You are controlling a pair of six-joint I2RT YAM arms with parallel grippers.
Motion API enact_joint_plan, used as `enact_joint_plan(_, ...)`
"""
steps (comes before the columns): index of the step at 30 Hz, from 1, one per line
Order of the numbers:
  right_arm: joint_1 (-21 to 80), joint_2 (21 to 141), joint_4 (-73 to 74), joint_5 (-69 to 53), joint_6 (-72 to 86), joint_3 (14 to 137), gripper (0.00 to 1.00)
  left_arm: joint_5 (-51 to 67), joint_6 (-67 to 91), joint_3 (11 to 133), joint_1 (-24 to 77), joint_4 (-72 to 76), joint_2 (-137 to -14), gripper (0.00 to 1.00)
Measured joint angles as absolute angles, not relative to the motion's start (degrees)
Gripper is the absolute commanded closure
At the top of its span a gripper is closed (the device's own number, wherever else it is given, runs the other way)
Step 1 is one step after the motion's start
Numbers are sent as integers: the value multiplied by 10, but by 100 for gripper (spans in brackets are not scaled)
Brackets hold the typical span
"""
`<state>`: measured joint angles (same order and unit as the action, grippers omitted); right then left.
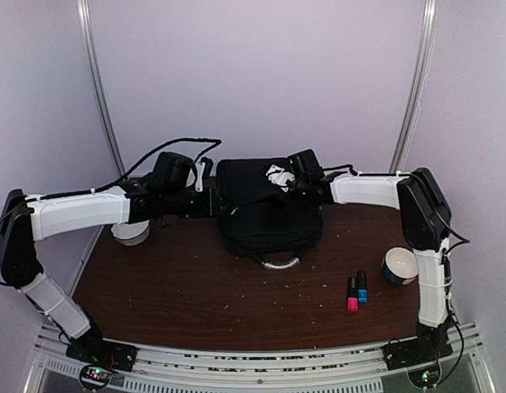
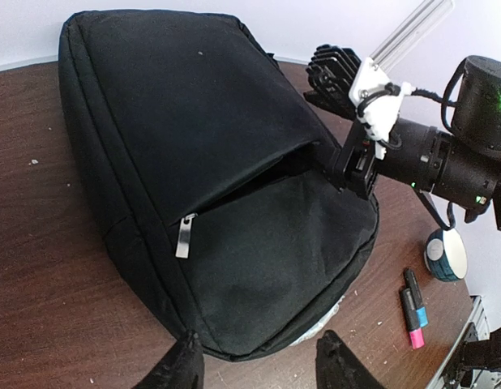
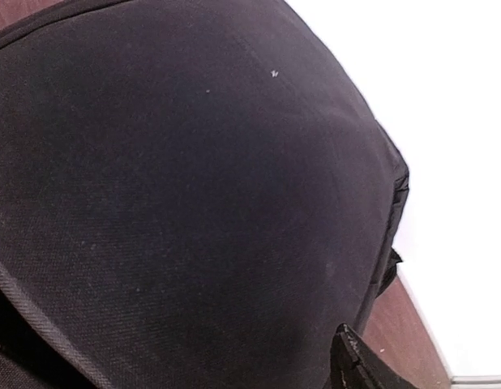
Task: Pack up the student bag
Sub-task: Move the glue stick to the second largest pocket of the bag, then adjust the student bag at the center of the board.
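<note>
The student bag [image 1: 265, 214] is a big black backpack lying flat at the back middle of the table, its grey loop handle [image 1: 279, 264] toward the front. In the left wrist view its front pocket gapes beside a silver zipper pull [image 2: 185, 236]. My left gripper [image 2: 260, 369] is open just off the bag's left edge, with nothing between its fingers. My right gripper [image 2: 349, 172] sits at the pocket mouth on the bag's right side. In the right wrist view one finger [image 3: 362, 365] shows far to one side, the other is hidden under bag [image 3: 194, 203] fabric, so the jaws stand apart.
A pink marker [image 1: 352, 295] and a blue marker [image 1: 362, 286] lie at the front right, next to a teal-and-white round tub [image 1: 399, 265]. A white round object [image 1: 132, 233] sits under the left arm. White walls close in the back and sides.
</note>
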<state>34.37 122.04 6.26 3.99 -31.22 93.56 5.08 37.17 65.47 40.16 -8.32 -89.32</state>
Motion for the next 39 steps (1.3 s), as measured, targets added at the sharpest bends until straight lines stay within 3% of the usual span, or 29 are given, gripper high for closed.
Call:
enact_joint_plan(7, 343, 1195, 126, -23, -269, 933, 39, 50, 372, 655, 402, -84, -893, 50)
enact_joint_plan(13, 339, 1098, 181, -71, -257, 899, 39, 47, 369, 653, 402, -90, -893, 50)
enact_joint_plan(19, 329, 1025, 204, -89, -274, 866, 46, 41, 359, 653, 402, -93, -893, 50)
enact_joint_plan(23, 325, 1046, 206, -88, -295, 870, 51, 40, 353, 653, 402, -98, -893, 50)
enact_joint_plan(36, 338, 1231, 236, -57, -320, 1004, 50, 24, 350, 634, 402, -111, -872, 50)
enact_joint_plan(39, 345, 1231, 231, -47, -329, 1010, 59, 23, 350, 634, 402, -112, -872, 50)
